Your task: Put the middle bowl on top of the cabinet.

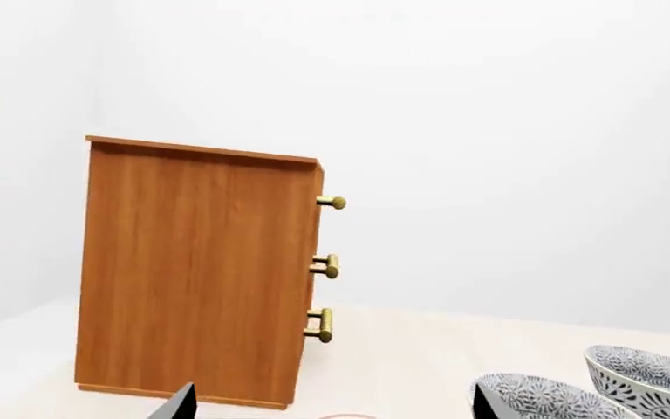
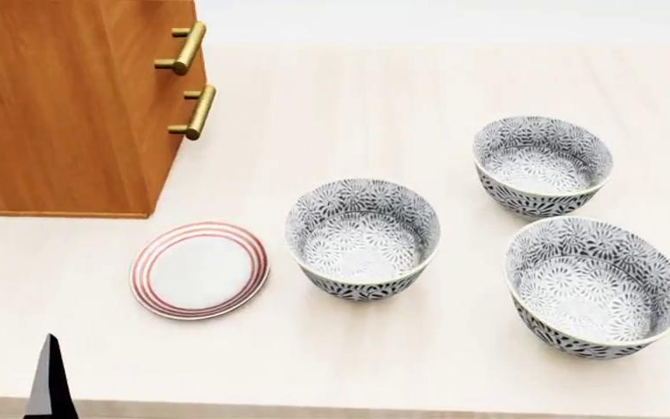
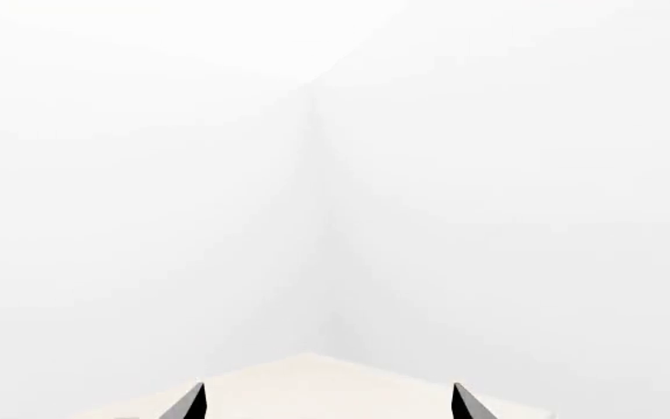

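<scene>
Three identical floral bowls stand in a triangle on the table: a left one (image 2: 365, 237), a far right one (image 2: 541, 164) and a near right one (image 2: 595, 284). Counted left to right, the middle bowl is the far right one, though the triangle leaves that unsure. The orange-brown cabinet (image 2: 62, 105) stands at the back left, with its brass handles facing the bowls. My left gripper (image 1: 332, 410) is open and empty, low at the table's front left, with one finger (image 2: 50, 380) showing. It faces the cabinet (image 1: 195, 271) and two bowls (image 1: 539, 397) (image 1: 649, 377). My right gripper (image 3: 328, 408) is open, empty, and faces a white wall.
A flat white plate with red rings (image 2: 200, 269) lies between the cabinet's front corner and the left bowl. The table's front edge (image 2: 370, 408) runs along the bottom of the head view. Pale tabletop (image 2: 347, 105) stretches behind the bowls.
</scene>
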{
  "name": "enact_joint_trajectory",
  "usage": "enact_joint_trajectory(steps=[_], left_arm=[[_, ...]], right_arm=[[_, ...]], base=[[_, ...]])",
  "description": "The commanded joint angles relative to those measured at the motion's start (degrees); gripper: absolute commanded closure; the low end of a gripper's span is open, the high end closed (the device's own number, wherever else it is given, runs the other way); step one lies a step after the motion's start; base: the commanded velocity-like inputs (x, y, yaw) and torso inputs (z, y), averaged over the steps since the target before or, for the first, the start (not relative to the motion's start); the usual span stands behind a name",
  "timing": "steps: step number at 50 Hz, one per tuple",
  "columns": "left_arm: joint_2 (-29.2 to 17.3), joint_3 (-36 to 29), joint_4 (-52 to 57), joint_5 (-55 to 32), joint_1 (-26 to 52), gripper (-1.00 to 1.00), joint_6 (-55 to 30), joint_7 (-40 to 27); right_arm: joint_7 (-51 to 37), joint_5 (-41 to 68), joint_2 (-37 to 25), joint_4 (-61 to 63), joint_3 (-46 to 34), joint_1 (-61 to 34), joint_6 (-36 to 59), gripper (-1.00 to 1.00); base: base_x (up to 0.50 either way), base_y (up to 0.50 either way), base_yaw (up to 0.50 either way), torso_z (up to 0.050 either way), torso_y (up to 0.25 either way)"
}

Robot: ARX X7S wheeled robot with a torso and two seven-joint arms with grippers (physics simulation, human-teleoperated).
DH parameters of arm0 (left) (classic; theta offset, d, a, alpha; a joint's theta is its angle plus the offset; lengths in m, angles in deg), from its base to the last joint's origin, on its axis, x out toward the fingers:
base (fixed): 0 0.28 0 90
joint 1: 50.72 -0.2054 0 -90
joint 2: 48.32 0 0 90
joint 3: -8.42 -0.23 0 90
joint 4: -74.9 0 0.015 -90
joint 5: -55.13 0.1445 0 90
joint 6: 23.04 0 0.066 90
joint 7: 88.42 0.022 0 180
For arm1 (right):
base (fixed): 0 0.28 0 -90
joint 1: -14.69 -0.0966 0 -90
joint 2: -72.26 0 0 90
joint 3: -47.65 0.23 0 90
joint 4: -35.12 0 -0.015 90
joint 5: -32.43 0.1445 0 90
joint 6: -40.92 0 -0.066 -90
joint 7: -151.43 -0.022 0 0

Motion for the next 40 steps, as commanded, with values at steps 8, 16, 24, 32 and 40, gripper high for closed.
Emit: enact_joint_trajectory(steps=[8, 16, 24, 32, 40], left_arm=[[-0.8, -0.4, 1.3, -1.3, -0.4, -1.00, -0.4, -1.0], [-1.1, -0.8, 0.9, -1.3, -0.3, -1.00, 0.0, -1.2], [-1.4, -1.2, 0.7, -1.3, -0.2, -1.00, 0.1, -1.5], [-1.7, -1.2, 1.0, -1.7, -0.3, -1.00, -0.1, -1.9], [-2.0, -1.6, 0.8, -1.8, -0.2, -1.00, 0.1, -2.1]], right_arm=[[-2.1, -0.7, -0.2, 0.7, 0.3, 0.8, 0.1, -1.00], [-3.0, -1.8, 0.5, 1.0, 0.9, 1.6, -1.0, -1.00], [-4.0, -2.5, 0.5, 1.1, 1.1, 1.5, 0.2, -1.00], [-4.2, -2.8, 1.0, 1.8, 1.6, 2.2, 0.1, -1.00], [-4.0, -1.7, 1.3, 1.5, 1.9, 1.9, -0.4, -1.00]], base=[[0.02, 0.00, 0.00, 0.000, 0.000], [0.48, 0.00, 0.00, 0.000, 0.000], [0.26, 0.00, 0.00, 0.000, 0.000], [0.01, 0.02, 0.00, 0.000, 0.000], [0.39, 0.18, 0.00, 0.000, 0.000]])
